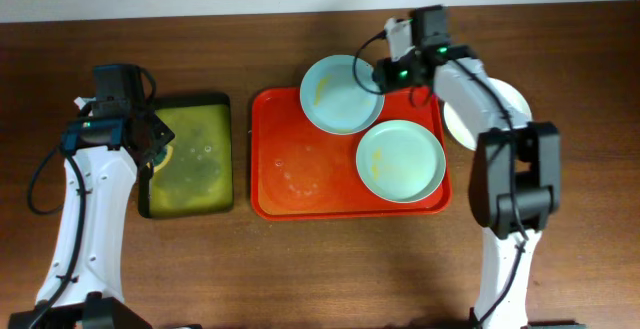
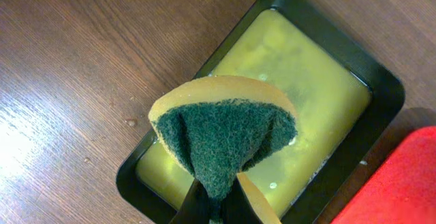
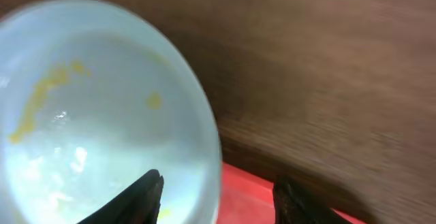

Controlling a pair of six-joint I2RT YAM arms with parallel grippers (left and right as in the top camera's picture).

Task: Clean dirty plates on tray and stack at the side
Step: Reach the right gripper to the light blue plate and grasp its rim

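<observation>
Two pale mint-green plates lie on the red tray (image 1: 300, 174): one (image 1: 335, 94) at its far edge, overhanging the rim, one (image 1: 400, 159) at its right. A cream-white plate (image 1: 516, 99) lies on the table right of the tray, partly hidden by my right arm. My right gripper (image 1: 378, 74) is open, its fingers (image 3: 219, 186) straddling the right rim of the far mint plate (image 3: 88, 129), which has yellowish smears. My left gripper (image 1: 150, 141) is shut on a folded green and yellow sponge (image 2: 225, 129) above the black tray.
The black tray (image 1: 190, 99) with yellow-green liquid stands left of the red tray, and its rim shows in the left wrist view (image 2: 381, 81). A corner of the red tray (image 2: 402, 183) shows there too. Brown wooden table all round.
</observation>
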